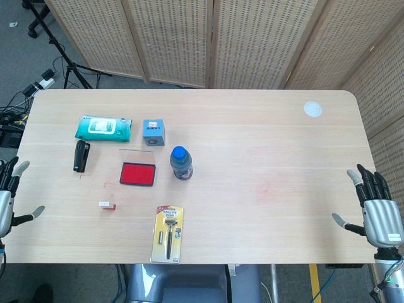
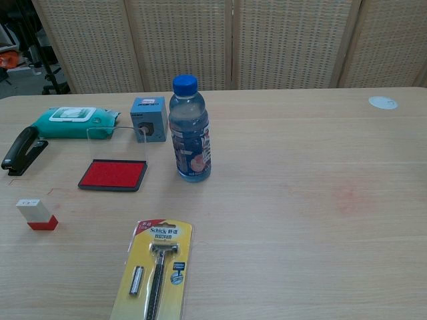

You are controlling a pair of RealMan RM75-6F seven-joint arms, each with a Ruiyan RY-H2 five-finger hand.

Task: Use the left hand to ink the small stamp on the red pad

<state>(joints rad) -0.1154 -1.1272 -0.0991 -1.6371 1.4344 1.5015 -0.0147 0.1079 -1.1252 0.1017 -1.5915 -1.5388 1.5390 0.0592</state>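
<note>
While left hand (image 1: 7,199) fingers spread, small stamp (image 1: 106,205) sits well apart w/ red pad (image 1: 137,173)

left hand (image 1: 7,199) cut by the frame edge; razor pack (image 2: 152,273) bottom cropped, its print perhaps unreadable.

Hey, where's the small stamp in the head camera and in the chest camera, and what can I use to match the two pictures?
Head view: the small stamp lies left of centre near the table's front, just below and left of the red ink pad.
Chest view: it stands at the far left, in front of and left of the pad.
Shared landmark: the water bottle, right of the pad in both views.
</note>
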